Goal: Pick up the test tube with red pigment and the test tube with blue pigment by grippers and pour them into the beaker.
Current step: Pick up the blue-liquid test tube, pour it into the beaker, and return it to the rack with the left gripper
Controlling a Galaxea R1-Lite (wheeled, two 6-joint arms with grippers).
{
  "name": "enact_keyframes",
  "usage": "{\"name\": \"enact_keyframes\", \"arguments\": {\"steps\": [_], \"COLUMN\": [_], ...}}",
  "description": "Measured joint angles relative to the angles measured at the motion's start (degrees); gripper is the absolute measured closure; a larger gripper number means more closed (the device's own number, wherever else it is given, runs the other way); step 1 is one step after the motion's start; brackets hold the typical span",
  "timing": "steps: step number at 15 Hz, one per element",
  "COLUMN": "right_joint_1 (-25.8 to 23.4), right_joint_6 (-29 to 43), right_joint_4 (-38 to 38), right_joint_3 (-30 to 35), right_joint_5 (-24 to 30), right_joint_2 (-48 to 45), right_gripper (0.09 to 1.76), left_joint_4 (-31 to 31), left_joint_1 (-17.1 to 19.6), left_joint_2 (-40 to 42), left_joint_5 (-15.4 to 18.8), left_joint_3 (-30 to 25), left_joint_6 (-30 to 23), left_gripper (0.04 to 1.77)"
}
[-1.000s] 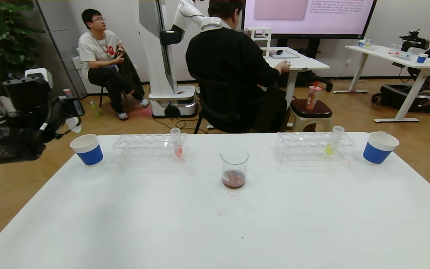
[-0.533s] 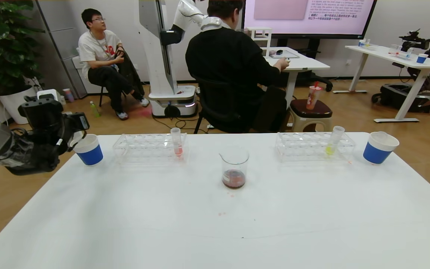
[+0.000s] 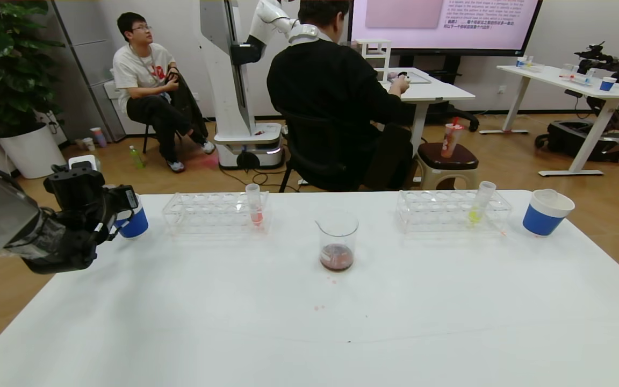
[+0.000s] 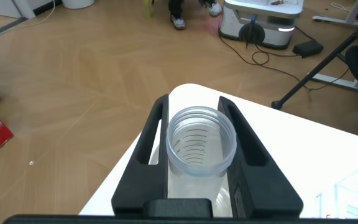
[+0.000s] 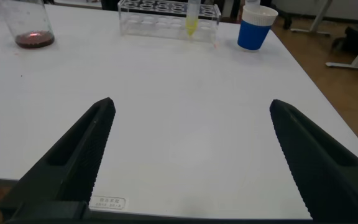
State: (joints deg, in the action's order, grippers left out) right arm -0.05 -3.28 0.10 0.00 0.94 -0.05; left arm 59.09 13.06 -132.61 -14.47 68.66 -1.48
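My left gripper (image 3: 120, 207) (image 4: 194, 103) is at the table's far left corner, shut on an empty clear test tube (image 4: 201, 142) with printed graduation marks, held mouth toward the wrist camera. No coloured liquid shows in it. The beaker (image 3: 337, 239) (image 5: 30, 26) stands mid-table with dark red-brown liquid at its bottom. No test tube with blue pigment is in view. My right gripper (image 5: 191, 155) is out of the head view; its wrist view shows it open wide over the table's near right part, holding nothing.
The left rack (image 3: 210, 213) holds a tube of pale pink-red liquid (image 3: 254, 207). The right rack (image 3: 444, 212) holds a yellow-green tube (image 3: 479, 207) (image 5: 192, 15). Blue-and-white cups stand at the left (image 3: 136, 226), partly behind my left gripper, and right (image 3: 546, 213) (image 5: 255, 28).
My left arm has moved down and to the right with the empty tube, from beside the table to in front of the left cup. The right gripper stays open.
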Motion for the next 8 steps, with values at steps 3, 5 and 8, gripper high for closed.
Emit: {"name": "enact_keyframes", "arguments": {"steps": [3,5,8], "right_joint_1": [0.00,0.00,0.00], "right_joint_6": [-0.02,0.00,-0.02], "right_joint_4": [0.00,0.00,-0.02], "right_joint_3": [0.00,0.00,0.00], "right_joint_5": [0.00,-0.01,0.00], "right_joint_2": [0.00,0.00,0.00], "right_gripper": [0.11,0.11,0.11], "left_joint_4": [0.01,0.04,-0.24], "left_joint_1": [0.04,-0.05,-0.35], "left_joint_2": [0.30,0.61,1.62], "left_joint_5": [0.04,0.09,0.44], "left_joint_3": [-0.52,-0.79,-0.61], "left_joint_6": [0.00,0.02,-0.01], "left_gripper": [0.63,0.11,0.06]}}
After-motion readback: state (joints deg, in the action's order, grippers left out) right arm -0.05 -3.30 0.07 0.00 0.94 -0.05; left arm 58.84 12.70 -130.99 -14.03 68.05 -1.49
